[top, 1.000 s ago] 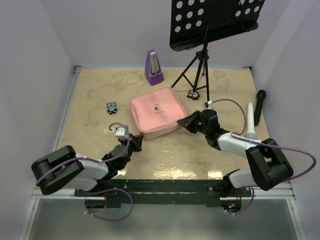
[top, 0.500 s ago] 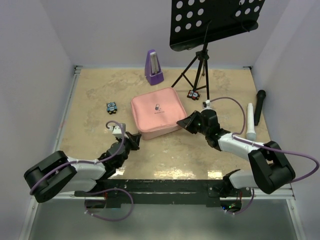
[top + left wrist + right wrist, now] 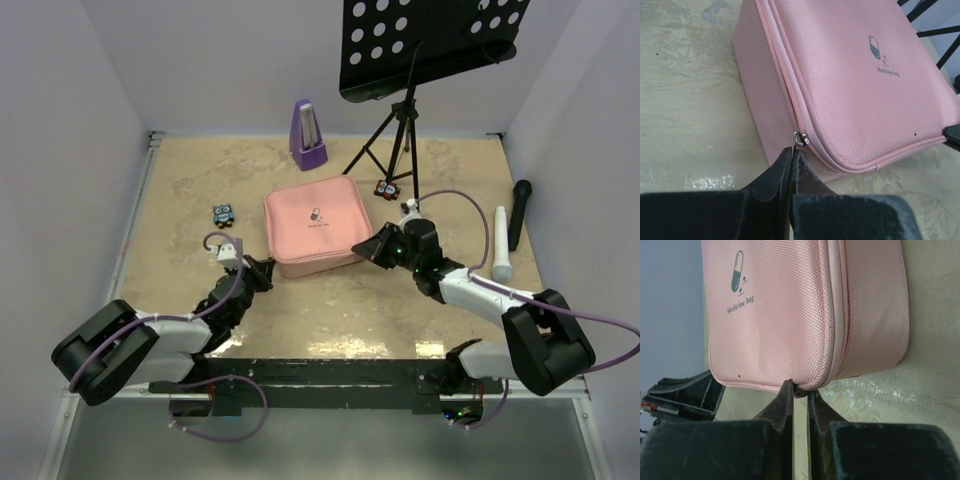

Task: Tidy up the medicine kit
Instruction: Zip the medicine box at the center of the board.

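Down at the near-left corner, the left claw (image 3: 791,154) is pressed together, tips just short of the zip slider (image 3: 800,136), and the seam runs straight away from it. The right claw (image 3: 800,389) noses the other near corner, a sliver apart; whether it's pinching anything, I can't tell. The medicine kit (image 3: 315,225) lies closed, mid-table (image 3: 180,190).

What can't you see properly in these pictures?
Inside the medicine kit: every view, the zipped lid covers it.
Whether the left end effector pinches anything: left wrist view, its fingers hide it.
The right end effector, likewise, right wrist view.
Blue owl-shaped piece's print: top view, too small.
Music stand's top: top view, cut by the edge.
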Robot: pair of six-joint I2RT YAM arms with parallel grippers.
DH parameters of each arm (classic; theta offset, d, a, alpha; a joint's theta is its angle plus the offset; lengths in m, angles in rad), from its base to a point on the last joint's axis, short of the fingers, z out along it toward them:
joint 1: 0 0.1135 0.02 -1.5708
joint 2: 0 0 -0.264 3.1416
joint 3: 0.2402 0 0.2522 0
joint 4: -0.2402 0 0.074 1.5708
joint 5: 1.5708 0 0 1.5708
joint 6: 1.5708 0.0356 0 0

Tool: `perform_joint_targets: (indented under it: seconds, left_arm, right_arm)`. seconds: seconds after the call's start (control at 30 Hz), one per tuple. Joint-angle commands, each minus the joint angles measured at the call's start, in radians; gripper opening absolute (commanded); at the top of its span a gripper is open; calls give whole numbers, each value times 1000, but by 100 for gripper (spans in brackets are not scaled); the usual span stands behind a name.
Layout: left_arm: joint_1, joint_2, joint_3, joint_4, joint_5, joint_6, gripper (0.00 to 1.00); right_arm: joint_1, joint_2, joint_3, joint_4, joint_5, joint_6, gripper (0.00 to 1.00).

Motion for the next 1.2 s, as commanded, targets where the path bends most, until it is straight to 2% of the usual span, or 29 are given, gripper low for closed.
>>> perform_joint_targets:
  seconds: [0.0,0.27,0.47,0.7,0.9,0.93,1.07,1.1,1.17]
  left_arm:
    - [99,44,48,-29,-145,31,0]
    - [140,142,175,-20,-90,114,0]
    - [206,180,204,-4,-33,143,0]
    - [191,53,86,5,-50,103,0]
    - [97,-66,48,-73,-105,115,0]
    - [79,-80,43,-84,-120,108,0]
    - [31,-83,23,-83,-137,91,0]
    - [15,-79,23,-78,-139,89,0]
    - [-7,-71,22,-76,-141,79,0]
  right_arm:
    - [-41,-40,-32,-79,16,-182,0]
    - [-63,-45,-62,-75,-33,-217,0]
    - [-86,-48,-78,-79,-66,-246,0]
    - [-112,-62,-61,-89,-76,-258,0]
    - [-118,-14,11,-79,-90,-252,0]
    - [-119,-16,17,-72,-99,-251,5]
    - [-98,-80,18,-10,-171,-213,48]
    - [-77,-92,24,-26,-178,-203,55]
    - [-28,-115,25,-35,-172,-177,63]
